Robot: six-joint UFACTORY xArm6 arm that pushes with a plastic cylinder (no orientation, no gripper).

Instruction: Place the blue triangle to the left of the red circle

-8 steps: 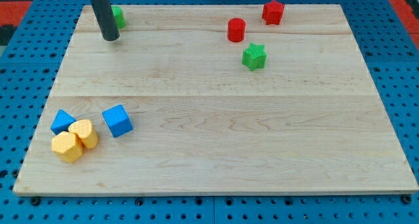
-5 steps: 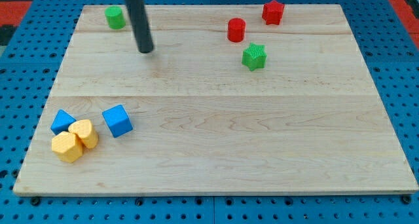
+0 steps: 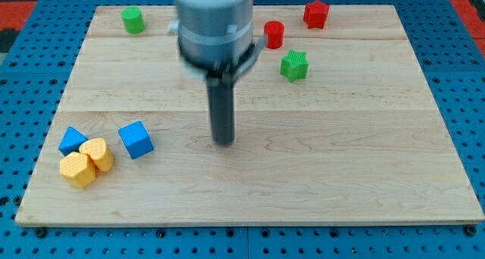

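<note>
The red circle (image 3: 274, 34) stands near the view's top, right of centre, just right of my arm's grey body. Two blue blocks lie at the lower left. The small one (image 3: 73, 140), at the far left against the yellow blocks, looks like the triangle. The other one (image 3: 136, 139) looks like a cube. My tip (image 3: 223, 142) rests on the board near the middle, well right of the blue cube and far below the red circle. It touches no block.
Two yellow blocks (image 3: 97, 153) (image 3: 78, 170) huddle beside the blue triangle. A green star-like block (image 3: 294, 65) sits below the red circle, and a red star-like block (image 3: 316, 14) at its upper right. A green cylinder (image 3: 132, 20) stands at the top left of the wooden board (image 3: 341, 153).
My tip has moved from the board's top left, near the green cylinder, down and right to the middle. No block has moved.
</note>
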